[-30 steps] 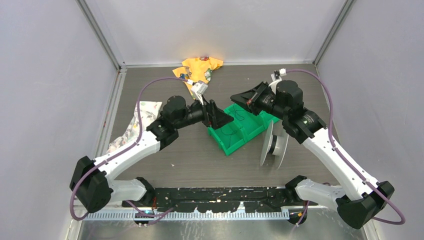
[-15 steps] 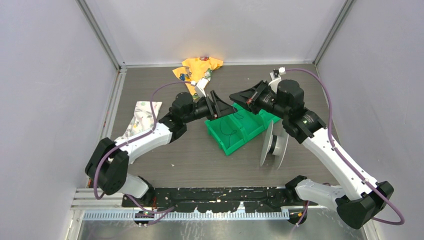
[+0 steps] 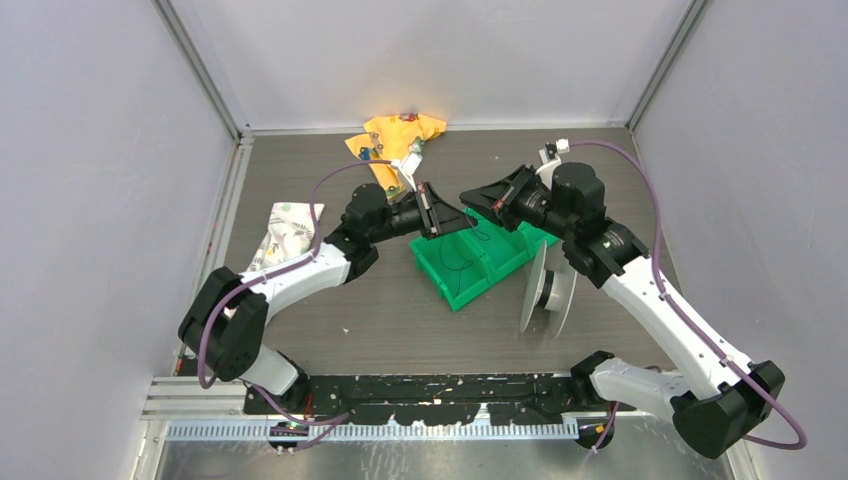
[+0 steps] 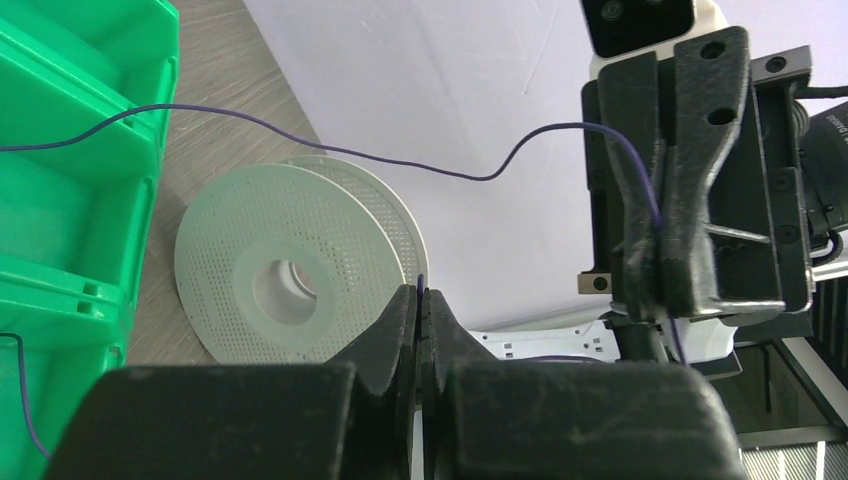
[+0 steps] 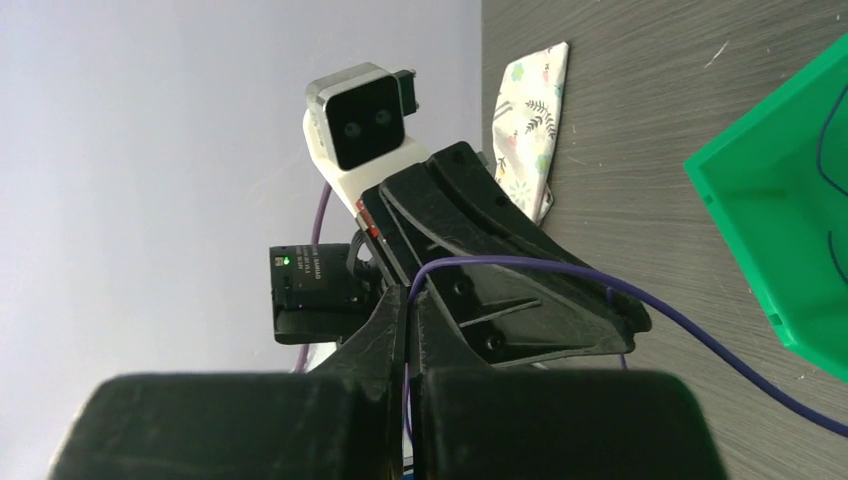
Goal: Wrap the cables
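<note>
Looking from above, the left end effector (image 3: 452, 222) has swung in over the green bin (image 3: 455, 292) and snapped shut beside the right end effector (image 3: 472, 197), which stays clamped. The left wrist view shows the cable (image 4: 400, 166) pinched by both, with slack trailing into the bin. The right wrist view agrees. With the cable held partway along, the grippers can probably open again.

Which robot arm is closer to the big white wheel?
Right. The right arm passes just beside the white wheel; the left arm is across the green bin.
</note>
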Available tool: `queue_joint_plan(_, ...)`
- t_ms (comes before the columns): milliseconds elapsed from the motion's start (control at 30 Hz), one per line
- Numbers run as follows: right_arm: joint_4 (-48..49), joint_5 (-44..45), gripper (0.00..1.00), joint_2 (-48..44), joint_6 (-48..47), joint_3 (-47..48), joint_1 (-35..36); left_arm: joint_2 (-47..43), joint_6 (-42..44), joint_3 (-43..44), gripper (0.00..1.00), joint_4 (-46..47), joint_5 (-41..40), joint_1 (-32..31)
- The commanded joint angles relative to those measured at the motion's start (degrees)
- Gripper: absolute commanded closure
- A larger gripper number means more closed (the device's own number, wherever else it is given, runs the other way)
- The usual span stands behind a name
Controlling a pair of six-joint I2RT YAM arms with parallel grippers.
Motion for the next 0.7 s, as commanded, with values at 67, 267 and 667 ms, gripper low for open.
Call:
queue_joint_plan(67, -0.08, 1.51, 0.84, -1.75, -1.17, 0.07, -0.78, -0.99, 0.39, 0.91, 0.99, 2.34, 0.83, -0.02)
queue_joint_plan(267, -0.29, 1.97, 0.78, -2.49, -1.39, -0.67, -1.06, -0.92, 0.33, 0.83, 0.99, 1.76, 1.28, -0.02)
queue_joint_plan(667, -20.54, 18.08, 0.99, -4.55, -15.34, 6.44, -1.20, -2.99, 6.43, 2.79, 0.51, -10.07, -2.13, -0.29)
